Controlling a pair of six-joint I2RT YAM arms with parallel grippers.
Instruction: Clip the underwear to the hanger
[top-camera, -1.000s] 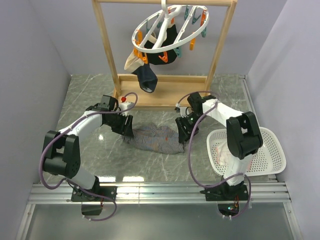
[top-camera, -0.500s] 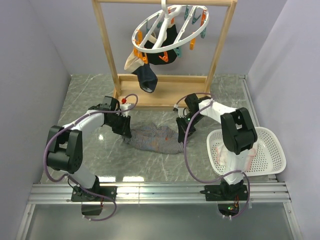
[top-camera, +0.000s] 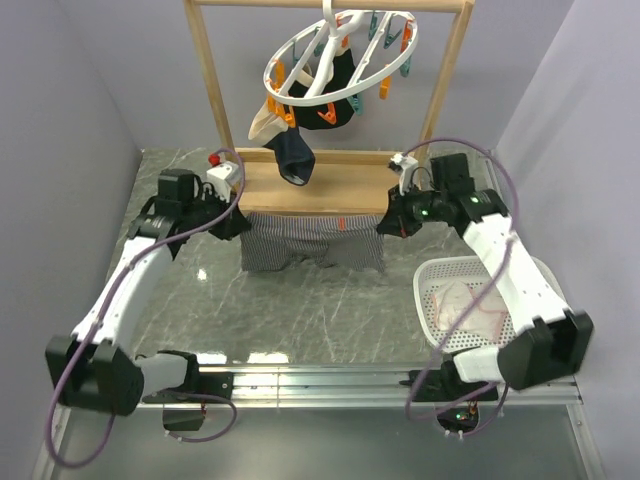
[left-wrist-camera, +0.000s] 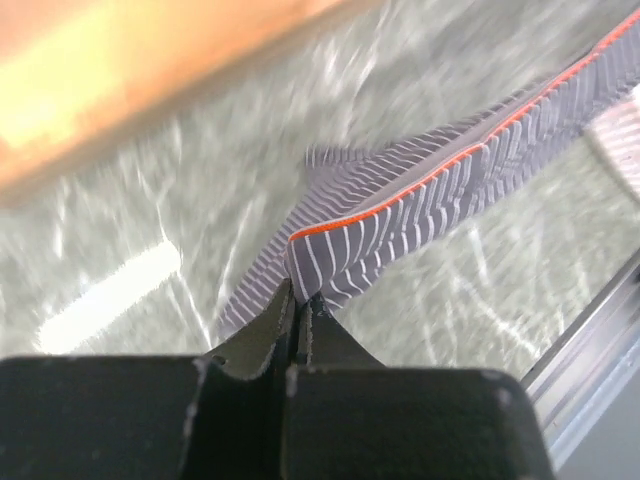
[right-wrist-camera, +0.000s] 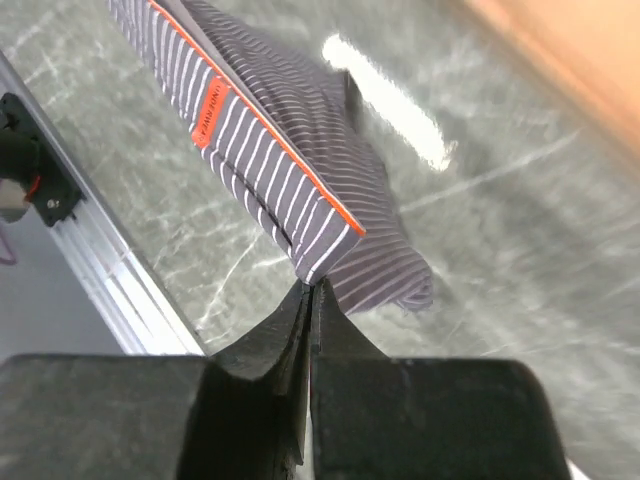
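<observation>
Grey striped fabric fills the middle of the top view: the underwear (top-camera: 313, 242) hangs spread between the two arms, apparently clear of the marble-patterned table (top-camera: 300, 320), with its orange-edged waistband uppermost. The left gripper (top-camera: 232, 222) is clamped on the waistband's left corner and the right gripper (top-camera: 385, 225) on its right corner. Each wrist view shows the jaws pressed together with only cloth between them. Holding both corners drawn apart probably keeps the waistband straight and taut, so a pin can bite its edge.

At lower right, the white mesh basket (top-camera: 545, 275) holds a pinkish-white cloth (top-camera: 465, 305). Farther back, at top centre, the hanger (top-camera: 318, 85) dangles from the wooden frame (top-camera: 215, 90). A dark garment (top-camera: 293, 155) is already pinned beneath it, and several orange and teal clothespins (top-camera: 385, 90) hang free along its right rim.
</observation>
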